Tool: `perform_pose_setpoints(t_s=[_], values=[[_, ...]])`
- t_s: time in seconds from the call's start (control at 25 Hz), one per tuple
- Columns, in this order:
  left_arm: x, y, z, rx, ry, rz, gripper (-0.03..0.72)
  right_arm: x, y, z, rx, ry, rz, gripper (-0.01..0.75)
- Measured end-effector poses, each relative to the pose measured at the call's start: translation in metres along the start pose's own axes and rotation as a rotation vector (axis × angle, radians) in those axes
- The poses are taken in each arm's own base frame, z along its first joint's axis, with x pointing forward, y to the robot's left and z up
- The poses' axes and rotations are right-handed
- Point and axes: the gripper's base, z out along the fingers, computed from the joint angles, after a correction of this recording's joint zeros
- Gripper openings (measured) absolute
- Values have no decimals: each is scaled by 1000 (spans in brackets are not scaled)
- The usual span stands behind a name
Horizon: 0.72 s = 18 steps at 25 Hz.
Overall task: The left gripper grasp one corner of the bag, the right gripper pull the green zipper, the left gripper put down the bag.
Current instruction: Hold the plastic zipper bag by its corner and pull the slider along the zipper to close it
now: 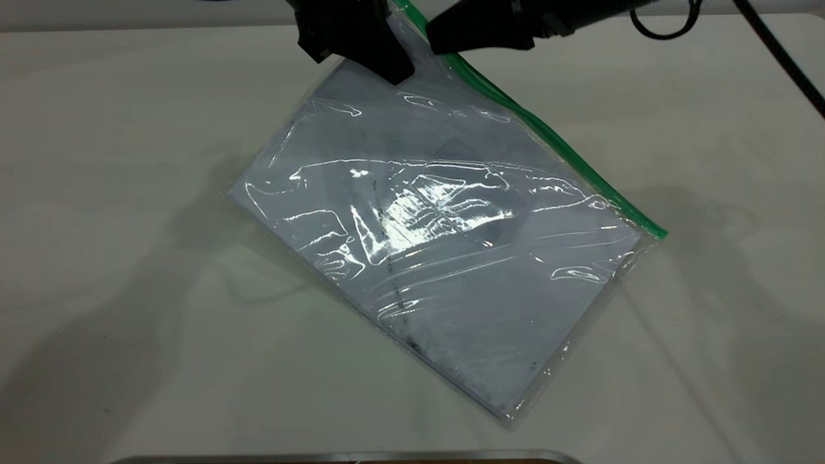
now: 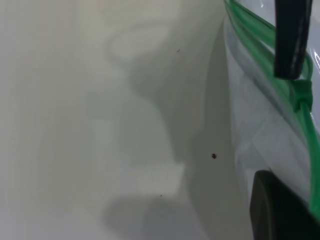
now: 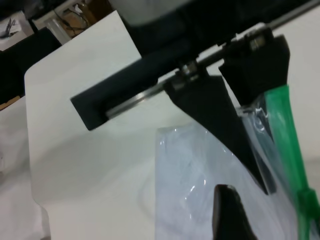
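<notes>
The bag (image 1: 445,258) is a clear pouch with white paper inside. It lies slanted on the table, its far end lifted. The green zipper (image 1: 554,138) runs along its right edge. My left gripper (image 1: 394,69) is shut on the bag at the raised corner, which is hidden behind the jaws; its fingers (image 3: 215,115) pinch the plastic beside the strip. My right gripper (image 1: 433,40) is open at the zipper's upper end. One of its fingers (image 2: 291,40) ends just short of the slider tab (image 2: 302,95). The tab also shows in the right wrist view (image 3: 307,200).
The white table (image 1: 116,193) surrounds the bag. A metal-edged object (image 1: 348,457) lies at the front edge. A black cable (image 1: 780,58) runs across the back right corner.
</notes>
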Motion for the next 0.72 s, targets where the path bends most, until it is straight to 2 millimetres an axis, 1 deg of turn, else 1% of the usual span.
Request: perform_pose_setpoints(t_s=[0.24,0.52,0.72], values=[[0,0,0,0,0,0,72,-1,-5,0,48,-22,13,452],[0,0,0,-3,1,1,72,-2,-7,1,65,-44,35,452],[-1,2,0,-26,4,4,74,6,-9,7,40,-54,70,452]])
